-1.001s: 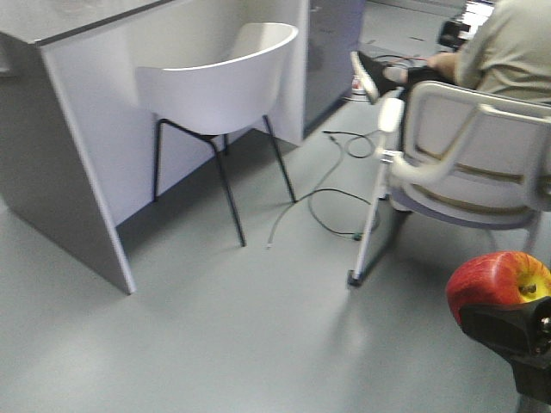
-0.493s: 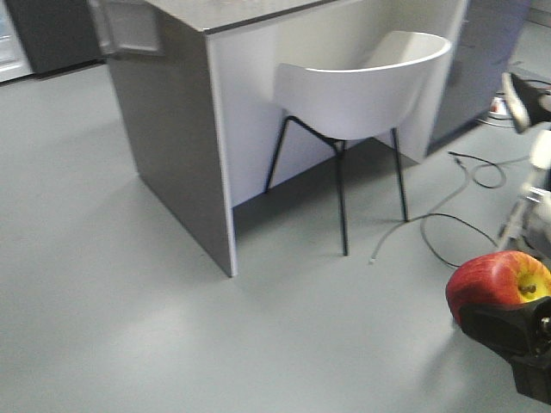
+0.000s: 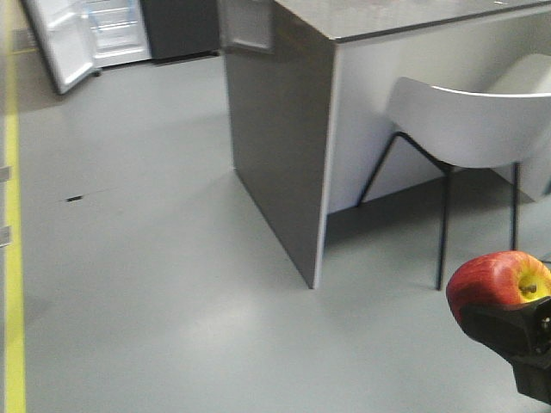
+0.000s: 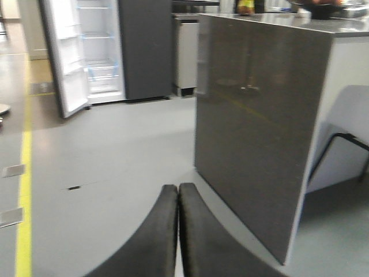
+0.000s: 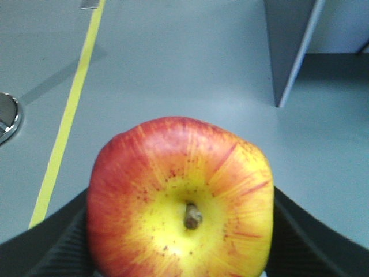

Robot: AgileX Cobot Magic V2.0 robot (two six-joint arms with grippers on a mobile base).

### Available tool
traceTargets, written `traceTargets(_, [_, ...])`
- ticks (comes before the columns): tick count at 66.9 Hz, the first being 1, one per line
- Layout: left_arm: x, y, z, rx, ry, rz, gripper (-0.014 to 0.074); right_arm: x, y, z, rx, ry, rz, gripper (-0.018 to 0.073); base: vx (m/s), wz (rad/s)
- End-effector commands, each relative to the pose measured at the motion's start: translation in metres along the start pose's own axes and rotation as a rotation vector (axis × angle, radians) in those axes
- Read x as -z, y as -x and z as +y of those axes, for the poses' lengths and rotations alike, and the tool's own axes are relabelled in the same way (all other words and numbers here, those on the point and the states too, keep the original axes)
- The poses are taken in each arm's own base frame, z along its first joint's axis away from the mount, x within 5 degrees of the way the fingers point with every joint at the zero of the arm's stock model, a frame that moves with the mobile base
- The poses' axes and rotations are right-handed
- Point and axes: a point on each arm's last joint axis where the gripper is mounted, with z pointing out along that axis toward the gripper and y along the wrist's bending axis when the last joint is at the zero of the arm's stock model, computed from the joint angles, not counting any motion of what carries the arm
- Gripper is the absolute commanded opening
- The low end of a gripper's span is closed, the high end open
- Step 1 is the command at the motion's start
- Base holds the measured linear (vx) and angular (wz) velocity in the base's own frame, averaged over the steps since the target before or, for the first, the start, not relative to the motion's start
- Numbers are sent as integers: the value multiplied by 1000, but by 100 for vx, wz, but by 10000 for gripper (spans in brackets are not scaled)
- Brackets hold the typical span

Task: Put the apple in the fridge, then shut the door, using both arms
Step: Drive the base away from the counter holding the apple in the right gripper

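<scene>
The red apple with its yellow stem patch sits in my right gripper at the lower right of the front view; in the right wrist view the apple fills the frame between both black fingers. My left gripper is shut, its two fingertips pressed together with nothing between them. The fridge stands far off at the upper left, white inside with shelves showing. Its door hangs open to the left. In the front view the fridge and the door appear at the top left corner.
A dark grey counter block with a white end panel stands between me and the right side; it shows large in the left wrist view. A white chair is tucked under it. A yellow floor line runs along the left edge.
The view has swung left: the seated person and cables left the frame, the counter and chair slid right, and the open fridge came into view. The apple stays held in the right gripper.
</scene>
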Motion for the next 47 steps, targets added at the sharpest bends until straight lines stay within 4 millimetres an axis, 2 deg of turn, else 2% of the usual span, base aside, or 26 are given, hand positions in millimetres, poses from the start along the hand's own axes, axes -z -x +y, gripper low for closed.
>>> traceTargets(1, [-1,0,0,15,-9,-53,-6,6,11,1,0,1,-95,175,14,54])
traceTargets(47, [-1,0,0,15,-9,-53,-6,6,11,1,1,2,-89,175,17,57])
